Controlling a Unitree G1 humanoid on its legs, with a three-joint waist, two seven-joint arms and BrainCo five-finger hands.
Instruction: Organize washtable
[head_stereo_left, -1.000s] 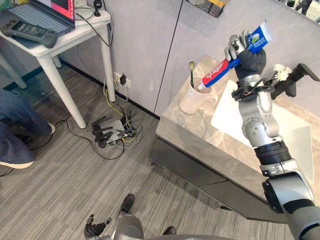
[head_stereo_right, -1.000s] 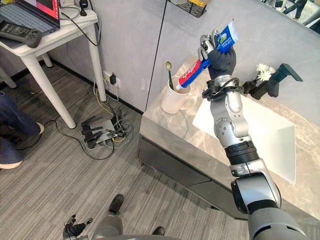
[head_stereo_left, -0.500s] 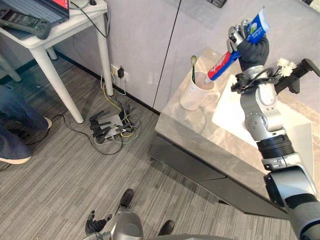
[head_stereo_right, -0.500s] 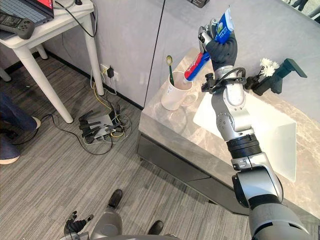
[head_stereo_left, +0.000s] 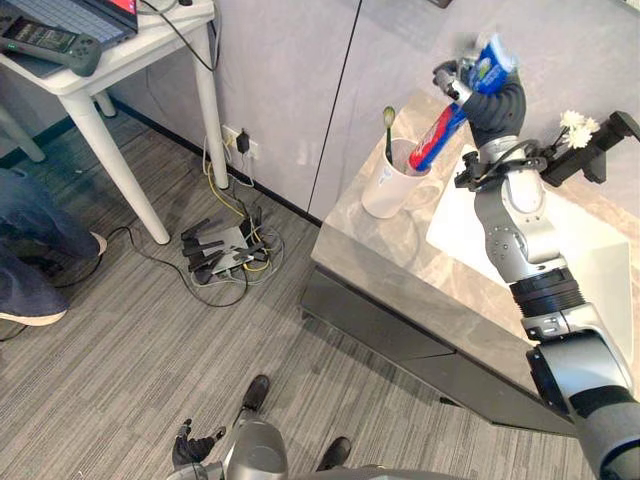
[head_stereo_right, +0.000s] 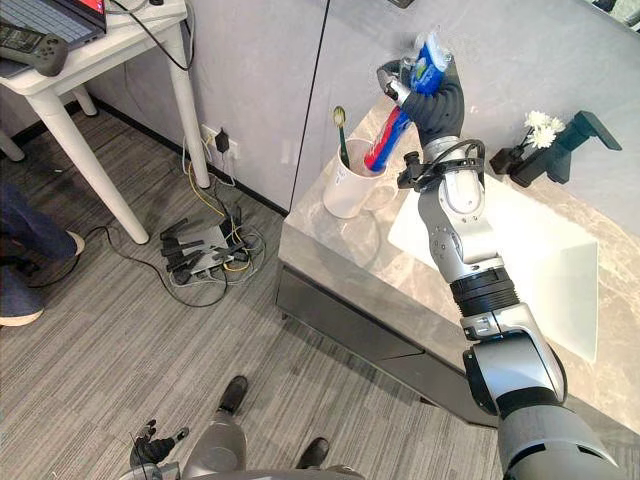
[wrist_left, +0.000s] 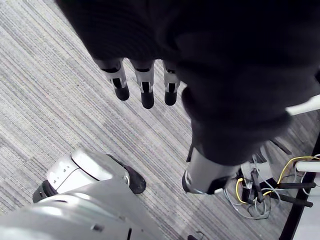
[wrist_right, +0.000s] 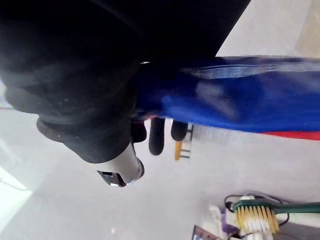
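A red, white and blue toothpaste tube (head_stereo_left: 441, 128) stands slanted with its cap end inside the white cup (head_stereo_left: 386, 190) at the washtable's (head_stereo_left: 400, 250) left corner. A green toothbrush (head_stereo_left: 388, 135) stands in the same cup. My right hand (head_stereo_left: 495, 105) is at the tube's upper end with its fingers (head_stereo_left: 446, 72) stretched out past it, open; the tube (wrist_right: 240, 102) still leans against the palm. My left hand (wrist_left: 145, 90) hangs low by my side over the floor, fingers straight.
A white sink basin (head_stereo_left: 590, 260) lies to the right of the cup, with a black faucet (head_stereo_left: 600, 150) and white flowers (head_stereo_left: 575, 125) behind it. On the left stands a white table (head_stereo_left: 120, 70) carrying a game controller (head_stereo_left: 45, 40). A router with cables (head_stereo_left: 220, 255) lies on the floor, and a person's legs (head_stereo_left: 30, 260) are beside it.
My right hand brought the tube down and left until its cap end went into the cup, then its fingers uncurled from the tube. The left hand stayed still.
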